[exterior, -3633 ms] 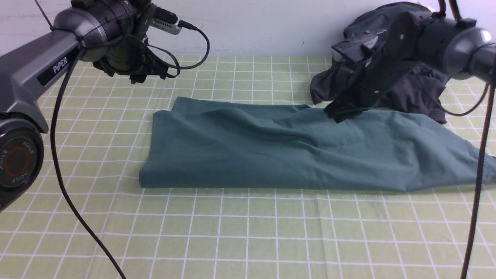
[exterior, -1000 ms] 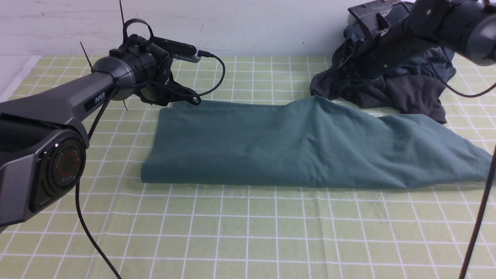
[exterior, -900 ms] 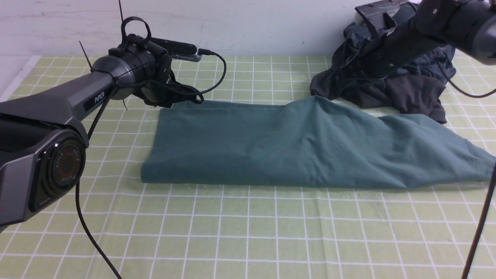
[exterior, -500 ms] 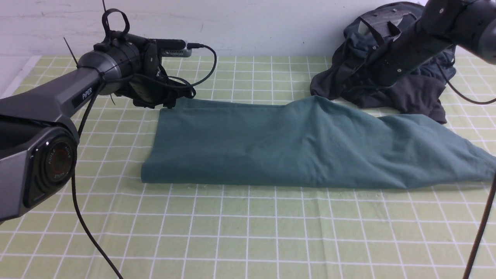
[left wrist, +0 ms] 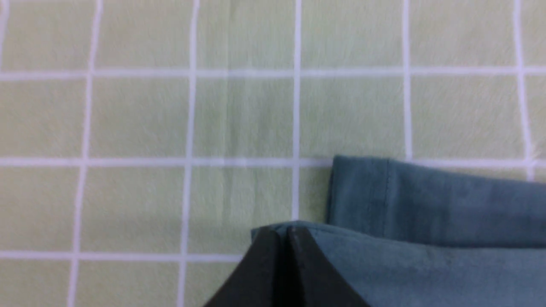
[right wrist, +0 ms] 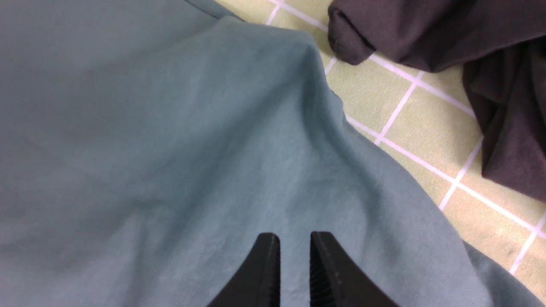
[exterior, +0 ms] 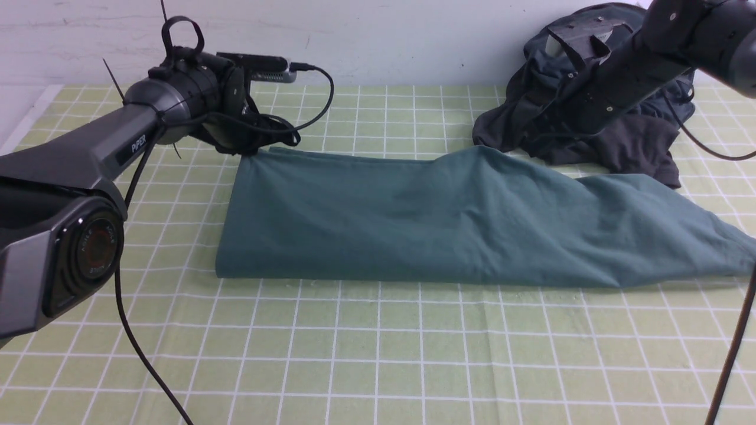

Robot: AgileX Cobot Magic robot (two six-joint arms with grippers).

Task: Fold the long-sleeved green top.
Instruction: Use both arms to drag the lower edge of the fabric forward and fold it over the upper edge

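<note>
The green long-sleeved top (exterior: 443,224) lies as a long folded band across the checked cloth. Its sleeves and logo are hidden. My left gripper (exterior: 255,149) is at the top's far left corner and is shut on that corner, which is raised a little off the cloth. In the left wrist view the black jaws (left wrist: 285,232) pinch the top's upper layer (left wrist: 426,268), and a hemmed lower layer (left wrist: 384,192) lies beyond it. My right arm (exterior: 614,65) hangs over the far right end. The right gripper (right wrist: 295,238) is slightly open and empty above the top (right wrist: 170,128).
A heap of dark grey and black garments (exterior: 620,130) lies at the back right against the wall, and its edge (right wrist: 490,51) comes close to the top. The yellow-green checked tablecloth (exterior: 378,354) covers the table. Cables hang at the left (exterior: 118,319) and the right (exterior: 729,354).
My left gripper has closed on the top's far left corner and raised it, so the left edge now slants toward the gripper. The right arm has risen a little over the dark heap.
</note>
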